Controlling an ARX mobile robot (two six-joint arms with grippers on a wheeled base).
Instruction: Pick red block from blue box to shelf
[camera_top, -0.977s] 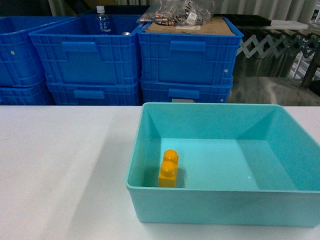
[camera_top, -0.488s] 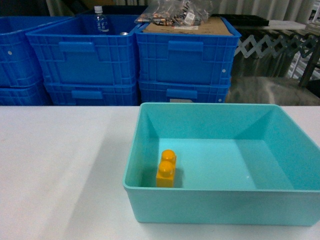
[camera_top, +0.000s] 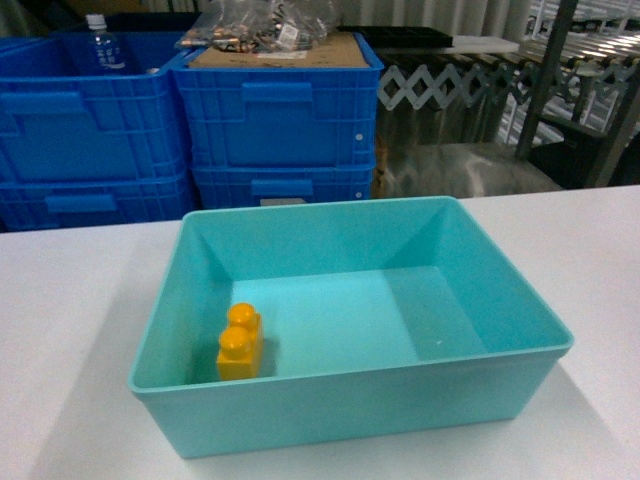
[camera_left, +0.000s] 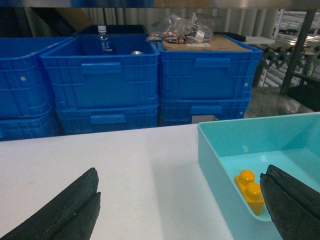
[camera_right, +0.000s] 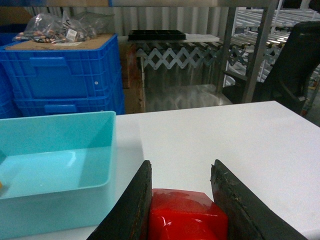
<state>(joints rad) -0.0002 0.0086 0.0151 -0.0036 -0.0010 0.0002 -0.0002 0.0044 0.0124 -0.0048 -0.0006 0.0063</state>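
The red block (camera_right: 185, 217) sits squeezed between the two black fingers of my right gripper (camera_right: 181, 167), high over the white table, to the right of the blue box (camera_right: 55, 200). That box (camera_top: 350, 400) holds only a yellow two-stud brick (camera_top: 240, 342). My left gripper (camera_left: 181, 172) is open wide above the table at the box's left wall (camera_left: 215, 155), empty, with the yellow brick (camera_left: 251, 191) by its right finger. The steel shelf (camera_right: 250, 55) stands beyond the table's far right; its uprights (camera_top: 545, 70) show in the head view. Neither gripper shows in the head view.
Stacked dark blue crates (camera_top: 280, 120) line the table's far edge, one topped with cardboard and a bag of parts (camera_top: 265, 25), another holding a water bottle (camera_left: 102, 40). A lattice barrier (camera_right: 175, 55) and a dark chair-like shape (camera_right: 295, 60) stand behind on the right.
The head view has swung to the right: the blue box and crates have slid left in the frame, and the shelf's uprights have come into sight at the upper right.
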